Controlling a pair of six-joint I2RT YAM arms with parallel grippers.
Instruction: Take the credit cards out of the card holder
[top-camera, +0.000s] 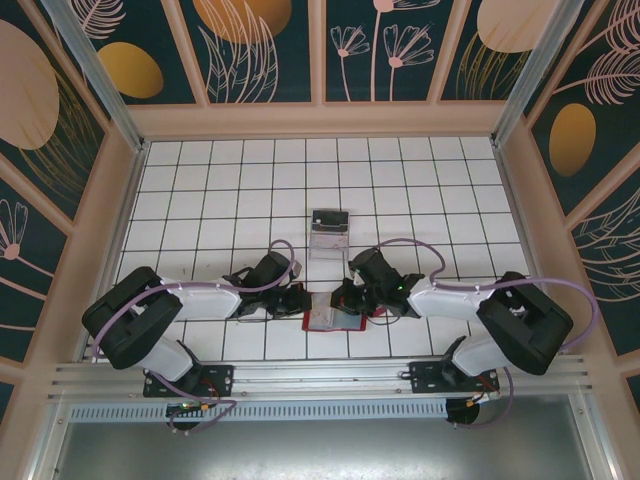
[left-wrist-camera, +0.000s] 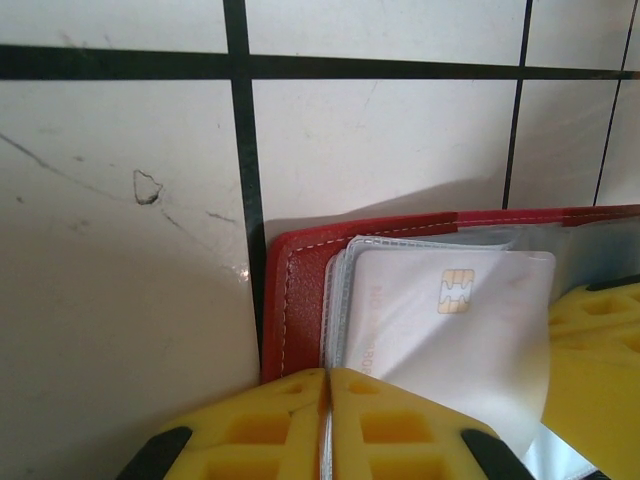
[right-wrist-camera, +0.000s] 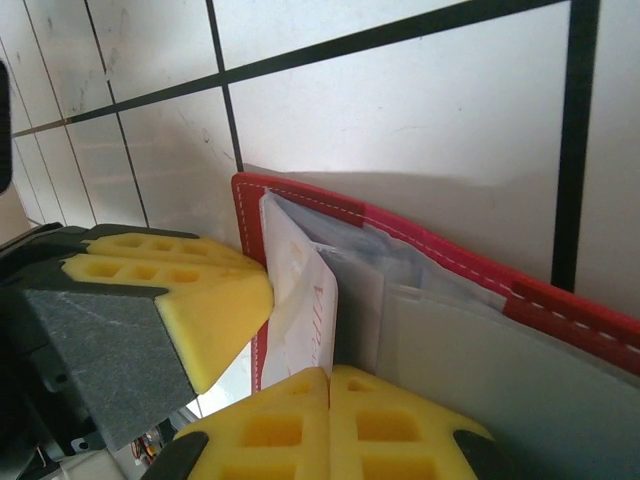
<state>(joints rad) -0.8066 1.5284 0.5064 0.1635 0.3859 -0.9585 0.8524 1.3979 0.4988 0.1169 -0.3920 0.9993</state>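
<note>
Left gripper (left-wrist-camera: 328, 425) clamps the red card holder (left-wrist-camera: 292, 300); right gripper (right-wrist-camera: 330, 400) pinches a white card (right-wrist-camera: 313, 315), its print unreadable. White black-gridded tabletop (top-camera: 400, 180), leaf-patterned walls (top-camera: 260, 50).

We saw the right gripper (right-wrist-camera: 328, 400) at the bottom edge, its 2 yellow fingertips pressed together with no gap between them. Just above their seam stood a pale card (right-wrist-camera: 312, 315) with red lettering, its lower edge running down to the seam; we could not tell whether it was pinched. The card rose from the clear pockets (right-wrist-camera: 450, 340) of the open red card holder (right-wrist-camera: 575, 312), which lay on white tiles (right-wrist-camera: 400, 120) with black grid lines. The left gripper's yellow finger (right-wrist-camera: 190, 295) lay against the holder's left edge.
</note>
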